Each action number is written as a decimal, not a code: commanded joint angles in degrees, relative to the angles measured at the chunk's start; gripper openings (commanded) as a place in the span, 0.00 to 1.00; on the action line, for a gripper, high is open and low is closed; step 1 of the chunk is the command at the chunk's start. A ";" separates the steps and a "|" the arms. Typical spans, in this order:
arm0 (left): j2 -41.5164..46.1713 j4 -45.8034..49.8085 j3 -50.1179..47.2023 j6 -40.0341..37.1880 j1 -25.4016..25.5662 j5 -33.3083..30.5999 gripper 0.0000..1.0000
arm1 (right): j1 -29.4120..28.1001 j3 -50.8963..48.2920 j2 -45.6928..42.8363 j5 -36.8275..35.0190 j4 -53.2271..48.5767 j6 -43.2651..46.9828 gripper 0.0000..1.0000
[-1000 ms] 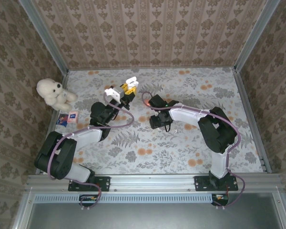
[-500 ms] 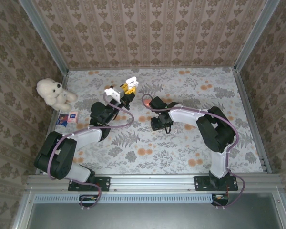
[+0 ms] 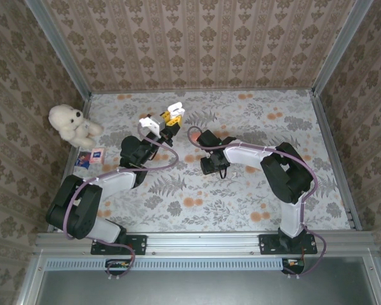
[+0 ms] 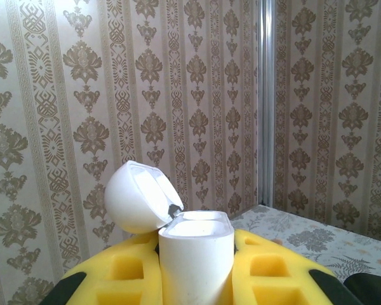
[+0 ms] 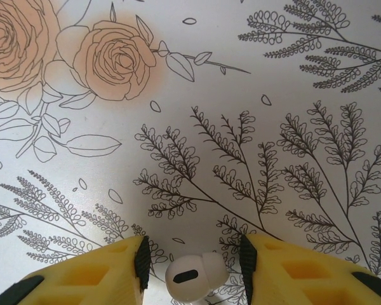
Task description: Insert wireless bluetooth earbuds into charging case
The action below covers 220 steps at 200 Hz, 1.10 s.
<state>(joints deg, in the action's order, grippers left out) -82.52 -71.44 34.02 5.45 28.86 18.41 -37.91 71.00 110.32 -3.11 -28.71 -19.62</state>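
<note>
Left gripper (image 4: 195,283) is hugging the open case (image 4: 197,244). Right gripper (image 5: 192,254) is standing half-wide around the bud (image 5: 193,274) at 6 o'clock. It is probably light and slippery; pinch its fat middle.

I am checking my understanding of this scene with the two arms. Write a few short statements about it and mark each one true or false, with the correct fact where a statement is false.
1. The left gripper holds a white charging case with its lid open. True.
2. The right gripper is clamped tight on the white earbud. False: the bud lies between the yellow fingers, with a small gap on each side.
3. The white earbud lies on the floral tablecloth. True.
4. The teddy bear sits by the right arm. False: it sits at the far left edge of the table.
</note>
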 commanded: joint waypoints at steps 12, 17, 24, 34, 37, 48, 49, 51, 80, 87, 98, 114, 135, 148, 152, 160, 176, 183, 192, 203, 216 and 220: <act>0.57 -2.66 0.60 1.22 0.00 1.11 0.00 | -1.02 -1.40 -0.17 -0.31 -3.23 0.30 0.42; 0.57 -2.67 0.61 1.23 0.00 1.15 0.00 | -1.15 -1.39 -0.04 -0.43 -3.26 0.33 0.42; 0.48 -2.69 0.65 1.23 -0.03 1.17 0.00 | -1.28 -1.31 -0.07 -0.55 -3.35 0.36 0.40; 0.52 -2.66 0.65 1.23 0.01 1.10 0.00 | -1.46 -1.31 -0.02 -0.65 -3.54 0.34 0.40; 0.56 -2.67 0.68 1.26 0.02 1.10 0.00 | -1.54 -1.31 -0.11 -0.70 -3.55 0.35 0.40; 0.52 -2.64 0.70 1.19 0.04 1.10 0.00 | -1.81 -1.30 -0.23 -0.95 -3.85 0.41 0.41; 0.52 -2.64 0.70 1.17 0.05 1.10 0.00 | -1.86 -1.30 -0.26 -0.94 -3.87 0.39 0.41; 0.52 -2.58 0.67 1.15 -0.01 1.16 0.00 | -1.89 -1.33 -0.32 -1.04 -3.94 0.40 0.41; 0.39 -2.70 0.81 1.14 -0.03 1.08 0.00 | -2.52 -1.63 -1.04 -2.11 -4.43 0.47 0.40; 0.37 -2.70 0.85 1.22 -0.03 1.10 0.00 | -2.61 -1.74 -1.14 -2.26 -4.51 0.46 0.40; 0.31 -2.68 1.04 1.27 0.01 1.10 0.00 | -2.69 -1.83 -1.20 -2.59 -4.59 0.46 0.39; 0.17 -2.65 1.14 1.40 0.05 1.27 0.00 | -2.78 -1.88 -1.03 -2.90 -4.60 0.38 0.37; 0.12 -2.64 1.20 1.49 0.05 1.27 0.00 | -2.78 -1.90 -0.71 -3.20 -4.59 0.11 0.33; 0.04 -2.61 1.38 1.58 0.05 1.36 0.00 | -2.78 -1.83 -0.63 -3.36 -4.60 -0.05 0.30; -0.01 -2.68 1.40 1.70 0.05 1.36 0.00 | -2.78 -1.83 -0.64 -3.34 -4.54 -0.15 0.29; 0.05 -2.65 1.48 1.67 0.05 1.49 0.00 | -2.83 -1.88 -0.88 -3.37 -4.43 -0.37 0.27; 0.00 -2.72 1.51 1.60 0.05 1.71 0.00 | -2.80 -2.32 -1.98 -3.55 -3.87 -1.17 0.24; 0.00 -2.69 1.60 1.49 0.05 1.87 0.00 | -2.81 -2.59 -2.87 -3.73 -3.57 -1.67 0.24; 0.08 -2.71 1.75 1.23 0.05 2.06 0.00 | -2.80 -2.90 -4.21 -3.99 -2.99 -2.44 0.23; 0.21 -2.66 1.88 1.01 0.05 2.37 0.00 | -2.80 -3.34 -6.34 -4.40 -2.37 -3.41 0.22; 0.26 -2.66 2.18 0.72 0.05 2.65 0.00 | -2.78 -3.54 -9.06 -5.13 -2.34 -4.72 0.20; 0.32 -2.68 2.30 0.62 0.05 2.72 0.00 | -2.78 -3.59 -9.93 -5.35 -1.19 -5.10 0.20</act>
<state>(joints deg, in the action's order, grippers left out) -82.54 -71.44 34.09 6.04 28.86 19.59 -40.40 68.10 106.67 -6.94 -29.98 -21.45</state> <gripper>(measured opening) 0.198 0.226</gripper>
